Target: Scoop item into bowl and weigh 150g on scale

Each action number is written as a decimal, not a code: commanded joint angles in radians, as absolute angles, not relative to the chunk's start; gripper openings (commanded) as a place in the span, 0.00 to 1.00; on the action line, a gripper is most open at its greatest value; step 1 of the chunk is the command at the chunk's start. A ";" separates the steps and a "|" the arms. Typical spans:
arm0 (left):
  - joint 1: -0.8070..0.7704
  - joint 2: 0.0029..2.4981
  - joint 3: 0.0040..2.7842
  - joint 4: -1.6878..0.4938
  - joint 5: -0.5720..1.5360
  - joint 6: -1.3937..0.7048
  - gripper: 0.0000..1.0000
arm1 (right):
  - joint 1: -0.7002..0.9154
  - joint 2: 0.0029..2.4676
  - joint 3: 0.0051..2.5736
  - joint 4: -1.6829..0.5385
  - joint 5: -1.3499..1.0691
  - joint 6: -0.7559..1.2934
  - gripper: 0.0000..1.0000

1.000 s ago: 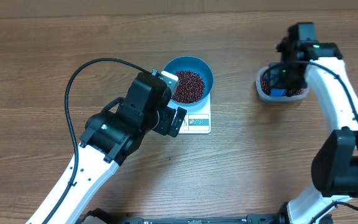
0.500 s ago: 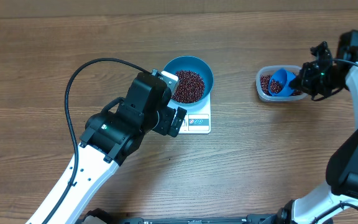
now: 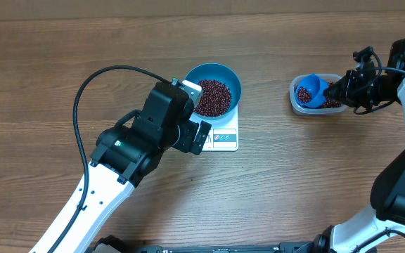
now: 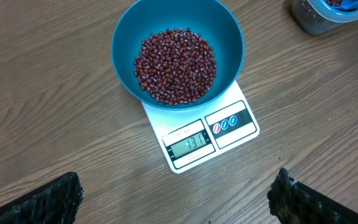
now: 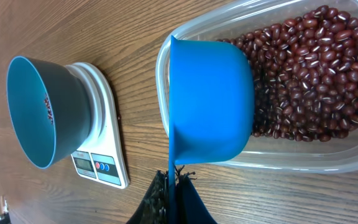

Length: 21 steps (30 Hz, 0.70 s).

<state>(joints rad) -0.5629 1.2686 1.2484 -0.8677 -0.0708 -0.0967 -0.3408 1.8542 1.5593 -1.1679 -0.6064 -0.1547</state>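
Places the bright blue bowl (image 4: 225,37) on the rear part of the white scale (image 4: 229,140), with a heap of dark red-brown beans (image 4: 176,65) covering its bottom. Reads what looks like 131 on the display (image 4: 190,144) at the scale's front edge. Hovers the left gripper (image 4: 173,202) above the table (image 4: 55,124) just in front of the scale, fingers spread as wide as they go and holding nothing, only their dark tips showing at the lower corners of the left wrist view. Over to the right, well apart from the scale, clamps the right gripper (image 5: 173,196) tight on the handle of a small blue scoop (image 5: 210,106), tipped on its side over the end of a clear plastic tub (image 5: 291,163) nearer the scale, with more beans lying loose inside. Cannot tell whether the scoop carries any beans.
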 commanded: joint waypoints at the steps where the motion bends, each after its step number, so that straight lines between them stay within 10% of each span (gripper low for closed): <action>1: -0.563 1.258 1.271 -0.863 -0.062 -0.074 1.00 | -0.349 1.789 1.622 -1.165 -0.630 -0.167 0.04; 21: -0.563 1.258 1.271 -0.844 -0.059 -0.074 0.99 | -0.246 1.661 1.770 -1.292 -0.687 -0.166 0.04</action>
<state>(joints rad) -0.5629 1.2686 1.2484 -0.8490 -0.0708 -0.0967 -0.2916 1.6997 1.7424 -1.3010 -0.6521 -0.1581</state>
